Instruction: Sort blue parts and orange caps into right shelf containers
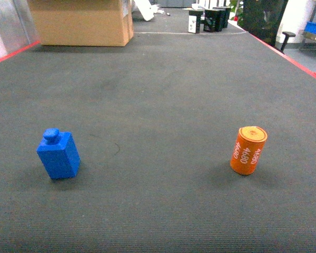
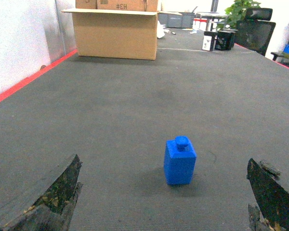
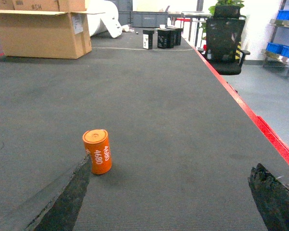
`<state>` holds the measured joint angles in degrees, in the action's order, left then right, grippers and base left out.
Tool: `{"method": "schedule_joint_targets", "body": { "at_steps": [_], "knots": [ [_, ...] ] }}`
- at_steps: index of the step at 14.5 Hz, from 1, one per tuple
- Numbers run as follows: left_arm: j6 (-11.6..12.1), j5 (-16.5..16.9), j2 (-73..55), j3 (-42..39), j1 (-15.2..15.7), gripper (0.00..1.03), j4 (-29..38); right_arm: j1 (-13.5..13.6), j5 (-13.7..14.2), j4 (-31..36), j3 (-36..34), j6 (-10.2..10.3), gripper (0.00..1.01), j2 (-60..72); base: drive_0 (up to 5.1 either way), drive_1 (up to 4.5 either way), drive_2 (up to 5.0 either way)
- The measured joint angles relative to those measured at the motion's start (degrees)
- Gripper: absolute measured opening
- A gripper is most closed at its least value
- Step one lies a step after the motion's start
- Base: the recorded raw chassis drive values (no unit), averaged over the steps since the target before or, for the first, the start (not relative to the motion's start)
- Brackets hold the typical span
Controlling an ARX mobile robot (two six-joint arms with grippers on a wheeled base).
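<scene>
Head view gives us a wide dark grey mat with two small things standing on it, well apart. On our left stands the blue part, a blocky piece with a round knob on top, upright and leaning slightly in this view. On our right stands the orange cap, a short cylinder with white "4680" printed down its side, also upright. Neither arm shows in this view.

From the left wrist camera we see our left gripper with its jaws spread wide, one dark, worn finger at the lower left edge and the other at the lower right. The blue part stands on the mat ahead of the gap between them, touching neither.

From the right wrist camera our right gripper is likewise spread wide and holds nothing. The orange cap stands just beside the tip of the left-hand finger; we cannot tell if they touch.

At the far end of the mat sit a cardboard box and some small black boxes. A red strip edges the mat. Off to the right we see a black office chair and blue bins on a metal shelf.
</scene>
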<state>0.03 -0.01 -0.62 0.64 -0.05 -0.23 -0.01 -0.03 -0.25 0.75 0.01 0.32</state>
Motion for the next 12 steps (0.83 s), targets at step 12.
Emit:
{"method": "schedule_joint_targets", "body": {
  "at_steps": [12],
  "knots": [
    [0.00, 0.00, 0.00, 0.00, 0.00, 0.98, 0.00, 0.00, 0.02, 0.00, 0.00, 0.00, 0.98, 0.00, 0.0, 0.00, 0.0]
  ]
}}
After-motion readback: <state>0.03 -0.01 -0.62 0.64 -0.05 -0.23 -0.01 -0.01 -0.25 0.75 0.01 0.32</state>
